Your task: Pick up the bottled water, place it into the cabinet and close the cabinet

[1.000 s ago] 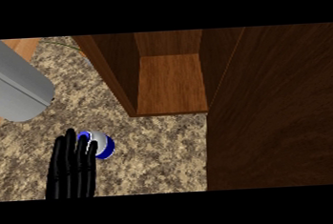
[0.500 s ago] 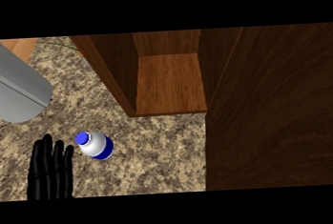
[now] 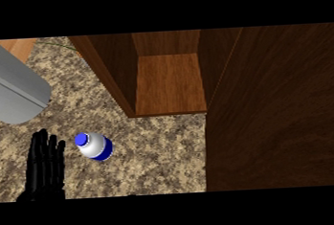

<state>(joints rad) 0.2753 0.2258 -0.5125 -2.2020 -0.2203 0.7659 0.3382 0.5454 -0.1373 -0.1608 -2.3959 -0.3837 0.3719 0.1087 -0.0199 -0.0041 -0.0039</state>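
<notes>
The bottled water [image 3: 94, 146] stands on the granite table [image 3: 158, 153], cap tilted toward upper left, in front of the open cabinet [image 3: 170, 83]. Just to its left, not touching, the left hand [image 3: 45, 164] rests with fingers straight and grasps nothing. The right hand is out of view.

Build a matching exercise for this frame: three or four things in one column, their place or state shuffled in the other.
Things:
1. bottled water
2. left hand
3. cabinet
4. grey cylinder

Descriptions:
A. open, shelf bare
B. on the granite counter, blue cap
C. upper left edge of view
D. fingers straight, beside the bottle

Pairs: 1-B, 2-D, 3-A, 4-C
</notes>
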